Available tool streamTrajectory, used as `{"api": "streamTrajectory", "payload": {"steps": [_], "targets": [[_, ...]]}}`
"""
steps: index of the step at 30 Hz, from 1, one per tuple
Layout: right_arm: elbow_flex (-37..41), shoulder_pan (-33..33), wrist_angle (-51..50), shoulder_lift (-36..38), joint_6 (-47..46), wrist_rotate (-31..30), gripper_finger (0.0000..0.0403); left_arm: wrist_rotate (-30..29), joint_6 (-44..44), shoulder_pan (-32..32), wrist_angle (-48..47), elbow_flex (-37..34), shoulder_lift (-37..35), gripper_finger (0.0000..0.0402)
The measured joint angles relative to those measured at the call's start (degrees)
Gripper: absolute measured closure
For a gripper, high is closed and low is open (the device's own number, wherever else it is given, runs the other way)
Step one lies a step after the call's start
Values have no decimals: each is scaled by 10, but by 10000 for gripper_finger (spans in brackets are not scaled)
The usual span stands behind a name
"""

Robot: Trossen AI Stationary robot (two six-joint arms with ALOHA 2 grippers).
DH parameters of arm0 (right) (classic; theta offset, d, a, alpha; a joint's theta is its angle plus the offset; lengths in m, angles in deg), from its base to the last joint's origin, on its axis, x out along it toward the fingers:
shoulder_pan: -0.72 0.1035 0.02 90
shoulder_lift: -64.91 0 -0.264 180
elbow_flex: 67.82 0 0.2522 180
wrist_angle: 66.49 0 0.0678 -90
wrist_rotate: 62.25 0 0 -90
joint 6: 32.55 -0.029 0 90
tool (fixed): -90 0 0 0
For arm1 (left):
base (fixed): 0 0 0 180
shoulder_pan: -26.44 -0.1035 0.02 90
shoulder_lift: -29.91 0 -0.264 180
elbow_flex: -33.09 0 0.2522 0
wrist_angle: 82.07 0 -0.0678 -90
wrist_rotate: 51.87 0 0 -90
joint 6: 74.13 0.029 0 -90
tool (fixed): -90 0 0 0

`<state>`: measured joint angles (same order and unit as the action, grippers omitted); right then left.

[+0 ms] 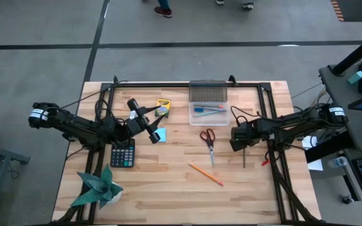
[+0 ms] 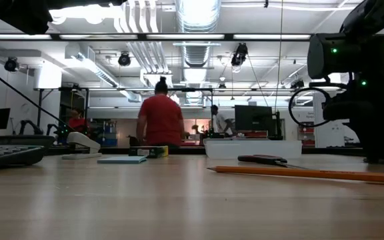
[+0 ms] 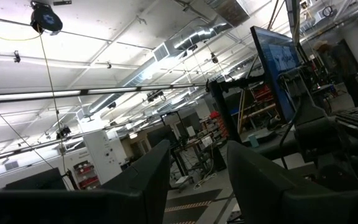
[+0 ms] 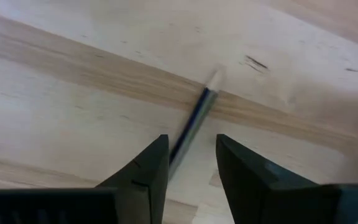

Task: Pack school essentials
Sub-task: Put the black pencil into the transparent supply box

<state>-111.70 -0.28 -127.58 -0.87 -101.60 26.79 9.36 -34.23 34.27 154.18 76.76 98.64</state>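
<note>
My right gripper (image 1: pixel 239 139) (image 4: pixel 191 165) is open and points down at the table, right of the red-handled scissors (image 1: pixel 208 141). Its fingers stand on either side of a thin dark pencil (image 4: pixel 194 118) that lies flat on the wood; I see no touch. My left gripper (image 1: pixel 148 127) (image 3: pixel 194 180) is open, holds nothing and is raised above the light-blue note pad (image 1: pixel 161 135), tipped up toward the ceiling. The yellow-green crayon box (image 1: pixel 163 107) lies beyond the pad. An orange pencil (image 1: pixel 206 174) (image 2: pixel 299 172) lies near the table's middle. The clear case (image 1: pixel 207 113) holds pens.
The case's lid (image 1: pixel 207 93) lies open toward the far edge. A black calculator (image 1: pixel 122 152) and a green folded-paper plant (image 1: pixel 99 188) sit at the near left. Dark frame rails (image 1: pixel 275 169) run along both sides. People stand in the room beyond (image 2: pixel 161 120).
</note>
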Motion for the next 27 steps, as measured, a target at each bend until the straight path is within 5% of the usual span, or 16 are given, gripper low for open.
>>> {"api": "streamTrajectory", "payload": {"steps": [7,19,27], "targets": [[16,0,27,2,0,0,295,0,0,0,0,0,0,261],[17,0,39,1,11,0,385,0,0,0,0,0,0,261],[6,0,33,0,36,1,389,0,-1,0,0,0,0,261]]}}
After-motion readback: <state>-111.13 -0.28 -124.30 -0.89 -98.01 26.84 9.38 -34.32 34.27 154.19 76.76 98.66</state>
